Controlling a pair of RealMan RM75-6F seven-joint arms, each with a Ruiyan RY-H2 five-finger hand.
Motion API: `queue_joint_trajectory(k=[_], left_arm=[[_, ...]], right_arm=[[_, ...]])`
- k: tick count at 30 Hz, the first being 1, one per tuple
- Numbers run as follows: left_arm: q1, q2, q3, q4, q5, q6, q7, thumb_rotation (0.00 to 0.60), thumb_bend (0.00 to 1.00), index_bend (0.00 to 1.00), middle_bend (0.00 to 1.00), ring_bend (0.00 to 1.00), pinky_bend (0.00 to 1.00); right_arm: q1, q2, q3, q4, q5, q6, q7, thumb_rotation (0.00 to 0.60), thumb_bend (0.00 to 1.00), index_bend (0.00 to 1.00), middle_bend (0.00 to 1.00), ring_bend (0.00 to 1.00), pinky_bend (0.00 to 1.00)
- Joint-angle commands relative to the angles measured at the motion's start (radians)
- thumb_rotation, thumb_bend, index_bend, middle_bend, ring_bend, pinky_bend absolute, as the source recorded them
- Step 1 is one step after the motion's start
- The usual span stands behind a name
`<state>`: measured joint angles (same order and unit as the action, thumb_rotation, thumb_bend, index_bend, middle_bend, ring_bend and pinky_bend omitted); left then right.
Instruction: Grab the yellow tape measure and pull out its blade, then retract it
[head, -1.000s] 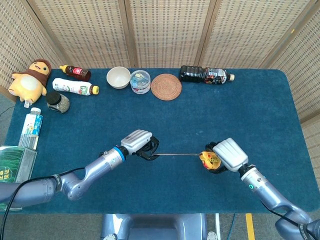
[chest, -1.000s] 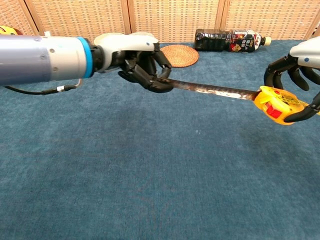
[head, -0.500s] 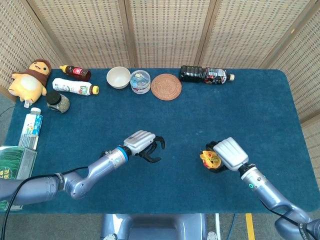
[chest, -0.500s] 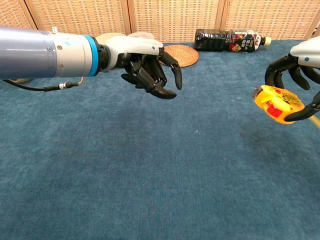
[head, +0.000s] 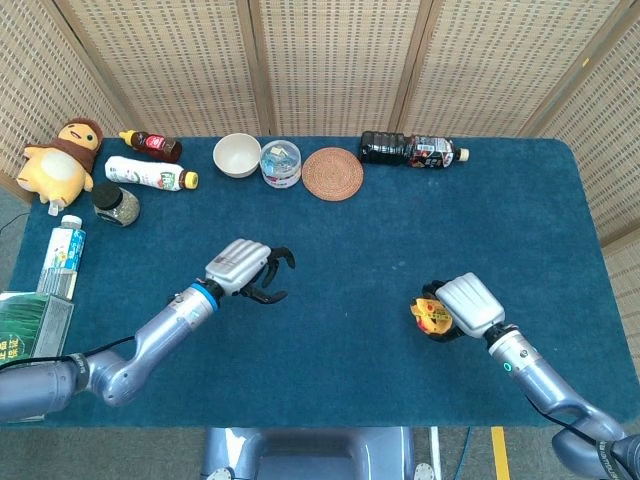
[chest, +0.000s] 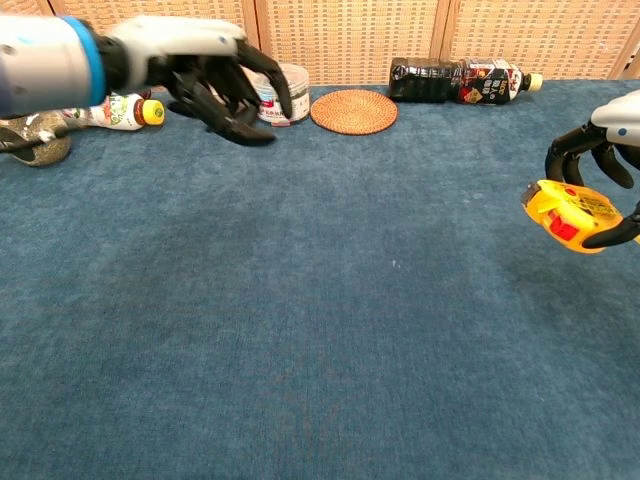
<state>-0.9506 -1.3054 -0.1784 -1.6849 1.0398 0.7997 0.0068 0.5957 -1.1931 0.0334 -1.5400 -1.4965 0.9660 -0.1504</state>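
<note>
The yellow tape measure (head: 432, 316) with a red button sits in my right hand (head: 466, 305), which grips it just above the blue table at the right. In the chest view the tape measure (chest: 567, 213) shows no blade outside its case, and my right hand (chest: 608, 150) curls around it at the frame's right edge. My left hand (head: 245, 270) hovers over the left-centre of the table, holding nothing, fingers apart and curved. The chest view has this left hand (chest: 215, 75) high at the upper left, empty.
Along the far edge stand a white bowl (head: 237, 155), a small clear tub (head: 281, 164), a woven coaster (head: 332, 173) and a lying dark bottle (head: 412, 150). At the left lie a plush toy (head: 62, 158), several bottles and a jar (head: 117, 204).
The blade, stretched between both hands a second ago, has gone back into the case. My left hand let go and moved left and away; my right hand shifted slightly right with the tape measure.
</note>
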Motion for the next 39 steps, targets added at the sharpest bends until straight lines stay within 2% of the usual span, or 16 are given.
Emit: queue_joint_trajectory(k=[1,10,17,23,26,32,36,38,39], left_arm=[[0.054,0.070,0.014,-0.052,0.022,0.070,0.030,0.517,0.27,0.33,0.70,0.69,0.92],[0.172,0.241,0.046,-0.163,0.064,0.198,0.068,0.493,0.26,0.33,0.70,0.67,0.91],[0.268,0.333,0.086,-0.216,0.100,0.272,0.077,0.486,0.26,0.33,0.70,0.66,0.89],[0.315,0.354,0.094,-0.210,0.110,0.288,0.047,0.482,0.26,0.33,0.70,0.65,0.89],[0.330,0.357,0.093,-0.200,0.112,0.289,0.031,0.480,0.26,0.33,0.70,0.65,0.89],[0.348,0.357,0.081,-0.186,0.112,0.288,0.010,0.483,0.26,0.33,0.70,0.65,0.88],[0.362,0.361,0.083,-0.185,0.108,0.282,0.010,0.485,0.26,0.34,0.70,0.62,0.84],[0.369,0.366,0.085,-0.189,0.099,0.279,0.015,0.503,0.26,0.37,0.70,0.61,0.81],[0.375,0.369,0.087,-0.191,0.092,0.281,0.021,0.529,0.26,0.39,0.70,0.60,0.80]], right_arm=[[0.007,-0.027,-0.002,0.042,0.014,-0.021,-0.001,0.491,0.20,0.59,0.62,0.62,0.66],[0.024,-0.104,-0.001,0.152,0.058,-0.074,-0.018,0.493,0.20,0.56,0.58,0.58,0.63],[0.033,-0.145,0.003,0.202,0.117,-0.124,-0.052,0.491,0.20,0.38,0.45,0.48,0.56],[0.037,-0.150,0.010,0.200,0.166,-0.145,-0.088,0.489,0.20,0.21,0.32,0.37,0.44],[0.037,-0.142,0.014,0.182,0.181,-0.145,-0.103,0.490,0.20,0.16,0.29,0.35,0.42],[0.037,-0.114,0.022,0.136,0.183,-0.123,-0.118,0.491,0.20,0.14,0.28,0.33,0.41],[0.032,-0.080,0.030,0.089,0.180,-0.103,-0.110,0.488,0.20,0.14,0.28,0.33,0.41],[0.028,-0.062,0.035,0.066,0.179,-0.089,-0.101,0.491,0.20,0.17,0.31,0.35,0.42],[0.023,-0.050,0.041,0.052,0.179,-0.074,-0.094,0.492,0.20,0.19,0.32,0.36,0.43]])
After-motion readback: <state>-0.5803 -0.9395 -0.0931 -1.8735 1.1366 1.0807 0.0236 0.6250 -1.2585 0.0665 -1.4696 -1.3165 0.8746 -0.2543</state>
